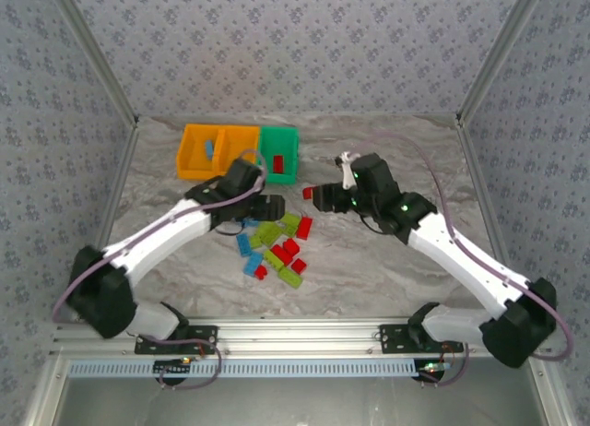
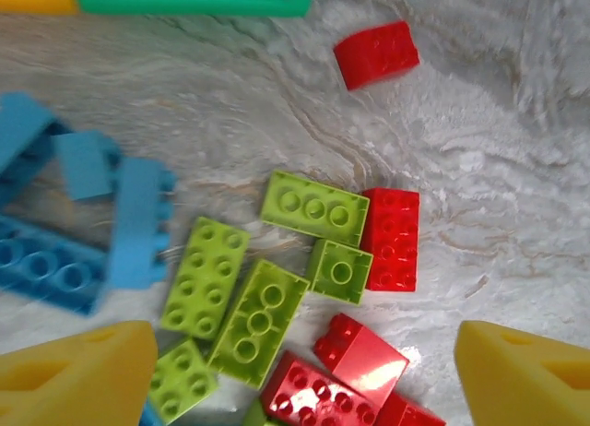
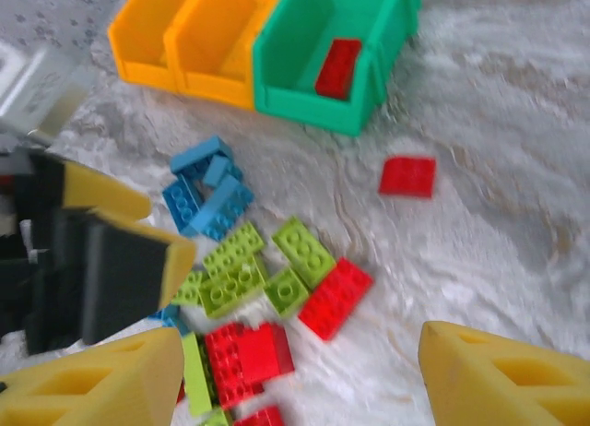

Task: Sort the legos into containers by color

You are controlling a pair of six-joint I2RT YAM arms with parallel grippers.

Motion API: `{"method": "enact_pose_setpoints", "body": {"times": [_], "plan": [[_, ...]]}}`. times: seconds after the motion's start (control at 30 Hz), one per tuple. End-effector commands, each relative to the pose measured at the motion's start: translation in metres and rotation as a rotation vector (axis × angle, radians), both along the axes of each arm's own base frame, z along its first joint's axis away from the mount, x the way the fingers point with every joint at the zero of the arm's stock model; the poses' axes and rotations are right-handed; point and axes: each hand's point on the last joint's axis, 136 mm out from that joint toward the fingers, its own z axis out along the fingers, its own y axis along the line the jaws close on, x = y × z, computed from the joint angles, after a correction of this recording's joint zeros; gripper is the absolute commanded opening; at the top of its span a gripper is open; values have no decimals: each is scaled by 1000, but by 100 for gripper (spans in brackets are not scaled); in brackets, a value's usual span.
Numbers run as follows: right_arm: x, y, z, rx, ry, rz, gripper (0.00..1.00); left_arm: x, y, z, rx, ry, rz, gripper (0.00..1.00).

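Note:
The legos lie in a loose pile [image 1: 277, 246] of blue, lime and red bricks at the table's middle. My left gripper [image 1: 269, 207] hovers over the pile's far edge. It is open, its yellow fingers [image 2: 78, 380] wide apart above red bricks [image 2: 359, 357] and lime bricks [image 2: 258, 320], holding nothing. My right gripper [image 1: 320, 197] is open and empty too, its fingers [image 3: 502, 375] spread. One red brick [image 3: 407, 176] lies alone beyond the pile. The containers stand at the back: two orange bins [image 1: 198, 149] and a green bin [image 1: 278, 152], which holds a red brick [image 3: 338, 66].
Blue bricks [image 2: 55, 260] cluster at the pile's left side. A blue brick [image 1: 209, 149] lies in the leftmost orange bin. In the right wrist view, the left gripper [image 3: 115, 251] shows close on the left. Patterned walls enclose the marble-look table [image 1: 387, 251].

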Motion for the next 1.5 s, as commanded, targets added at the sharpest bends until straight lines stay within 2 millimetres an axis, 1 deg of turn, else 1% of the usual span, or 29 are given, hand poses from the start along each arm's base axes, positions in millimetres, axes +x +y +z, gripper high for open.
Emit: {"method": "enact_pose_setpoints", "body": {"times": [0.0, 0.1, 0.17, 0.23, 0.3, 0.37, 0.43, 0.5, 0.53, 0.57, 0.63, 0.77, 0.9, 1.03, 1.13, 1.3, 1.4, 1.47], "plan": [[-8, -19, 1, 26, -10, -76, 72, -10, -21, -5, 26, 2, -62, 79], [-12, -26, -2, 50, -12, -98, 74, -38, -24, -24, 98, 50, -108, 78], [-12, -27, -6, 57, -7, -104, 75, -55, -17, -34, 149, 91, -72, 77], [-11, -27, -9, 55, 3, -105, 75, -67, -7, -40, 188, 104, 2, 73], [-9, -25, -13, 55, 17, -104, 75, -75, 8, -43, 213, 106, 134, 66], [-7, -21, -14, 64, 25, -101, 75, -81, 15, -48, 194, 129, 232, 62], [-5, -18, -15, 72, 31, -96, 75, -84, 21, -57, 188, 165, 326, 61], [-4, -17, -16, 70, 36, -95, 75, -86, 19, -65, 170, 195, 371, 61], [-4, -17, -16, 69, 38, -95, 75, -89, 17, -70, 164, 216, 375, 61], [-4, -17, -16, 65, 41, -94, 75, -86, 8, -73, 122, 218, 370, 61], [-5, -19, -17, 59, 43, -97, 76, -87, -1, -78, 94, 237, 354, 61], [-7, -23, -19, 51, 42, -110, 76, -86, -5, -85, 103, 249, 342, 59], [-6, -25, -23, 50, 49, -119, 76, -93, 1, -92, 117, 279, 369, 57], [-5, -22, -23, 58, 53, -118, 76, -100, 9, -96, 114, 301, 405, 54], [-3, -20, -23, 63, 58, -114, 76, -102, 12, -96, 117, 304, 414, 52], [-3, -19, -23, 62, 63, -112, 76, -113, 15, -96, 119, 319, 388, 49], [-3, -19, -24, 66, 66, -115, 76, -112, 20, -99, 142, 301, 387, 44], [-2, -17, -23, 75, 67, -114, 76, -110, 19, -100, 146, 292, 378, 41]]}}
